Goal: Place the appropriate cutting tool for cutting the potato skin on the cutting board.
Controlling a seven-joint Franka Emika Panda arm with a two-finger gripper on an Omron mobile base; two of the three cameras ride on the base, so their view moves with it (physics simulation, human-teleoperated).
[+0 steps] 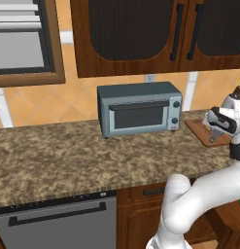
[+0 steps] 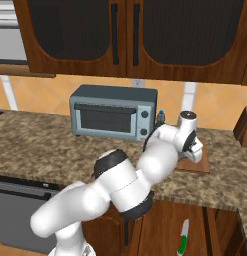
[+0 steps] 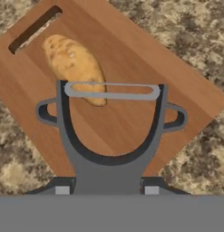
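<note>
The grey metal peeler (image 3: pixel 109 168) is clamped by its handle in my gripper (image 3: pixel 107 190), its forked head pointing away from the hand. It hangs just above the reddish-brown cutting board (image 3: pixel 140 63), over the board's near half. The yellowish-tan potato (image 3: pixel 73 63) lies on the board, just beyond the peeler's blade and towards the board's handle slot. In the left base view my gripper (image 1: pixel 216 132) points down over the cutting board (image 1: pixel 199 127) at the counter's right end. In the right base view the hand covers most of the cutting board (image 2: pixel 199 166).
A grey toaster oven (image 1: pixel 139 108) stands on the speckled stone counter (image 1: pixel 68 155) left of the board. A green-handled white-bladed utensil (image 2: pixel 183 239) shows low down in front of the lower cabinets. Dark wooden wall cabinets hang above.
</note>
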